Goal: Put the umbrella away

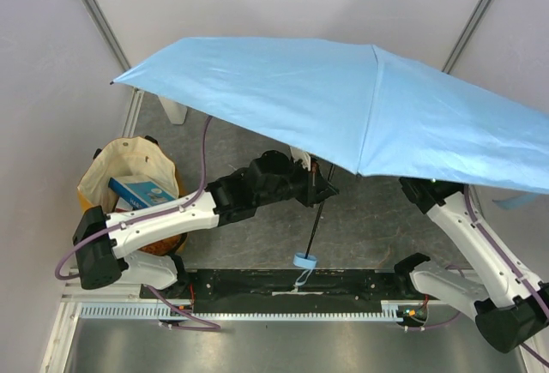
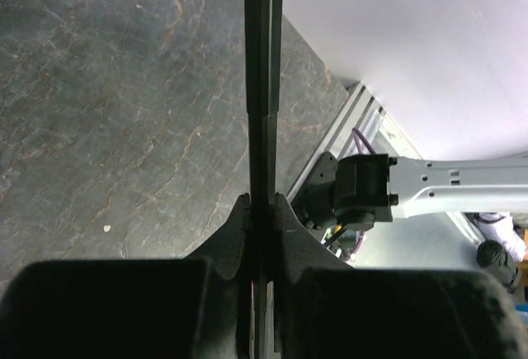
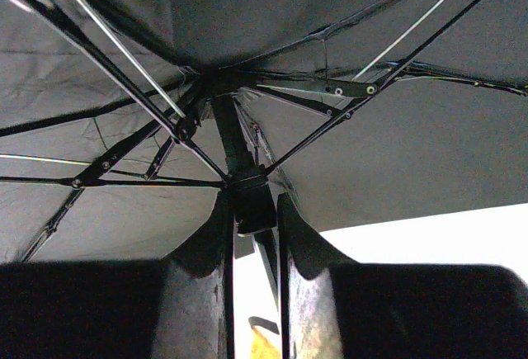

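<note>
The umbrella (image 1: pixel 343 107) stands open, its sky-blue canopy spread over the back of the table. Its black shaft (image 1: pixel 316 219) slants down to a blue handle (image 1: pixel 304 261) with a strap loop near the front rail. My left gripper (image 1: pixel 319 183) is shut on the shaft (image 2: pixel 262 62), which runs straight up between the jaws of that gripper (image 2: pixel 261 202). In the top view the canopy hides my right gripper. In the right wrist view that gripper (image 3: pixel 254 202) sits under the canopy, its fingers closed on either side of the black runner (image 3: pixel 252 202) where the ribs (image 3: pixel 124 54) meet.
A yellow-and-cream tote bag (image 1: pixel 129 163) holding a blue box (image 1: pixel 141 191) stands at the left by the left arm. A white bottle (image 1: pixel 175 112) shows under the canopy's back left edge. Grey marbled tabletop (image 2: pixel 107 111) lies below the shaft. White walls enclose the table.
</note>
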Robot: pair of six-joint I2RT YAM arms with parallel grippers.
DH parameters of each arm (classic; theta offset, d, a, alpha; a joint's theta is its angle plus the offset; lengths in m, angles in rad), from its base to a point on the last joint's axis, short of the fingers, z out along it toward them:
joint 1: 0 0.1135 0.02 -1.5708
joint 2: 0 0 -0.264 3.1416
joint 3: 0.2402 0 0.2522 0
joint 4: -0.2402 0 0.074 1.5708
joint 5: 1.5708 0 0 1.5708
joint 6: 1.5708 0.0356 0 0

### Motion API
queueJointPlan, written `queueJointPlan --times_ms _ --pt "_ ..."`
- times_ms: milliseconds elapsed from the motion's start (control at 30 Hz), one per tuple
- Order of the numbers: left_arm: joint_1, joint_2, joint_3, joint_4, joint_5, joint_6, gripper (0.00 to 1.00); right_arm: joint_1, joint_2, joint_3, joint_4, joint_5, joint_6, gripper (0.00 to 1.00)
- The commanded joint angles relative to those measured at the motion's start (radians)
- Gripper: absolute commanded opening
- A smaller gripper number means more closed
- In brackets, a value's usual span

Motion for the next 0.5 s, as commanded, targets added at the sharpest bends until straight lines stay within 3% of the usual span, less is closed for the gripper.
queueJointPlan --times_ms 0,267,467 --pt "0.042 0.015 0.092 0.111 -0.131 0.085 0.02 0.049 -0.082 -0.088 -0.117 -0.178 0.034 0.0" --pt "0.076 -0.028 0.103 0.214 0.173 -0.007 0.02 0.061 -0.173 -0.24 0.012 -0.286 -0.124 0.0" --pt "0.078 -0.068 0.104 0.195 0.123 0.02 0.02 0.067 -0.193 -0.308 0.053 -0.301 -0.065 0.0"
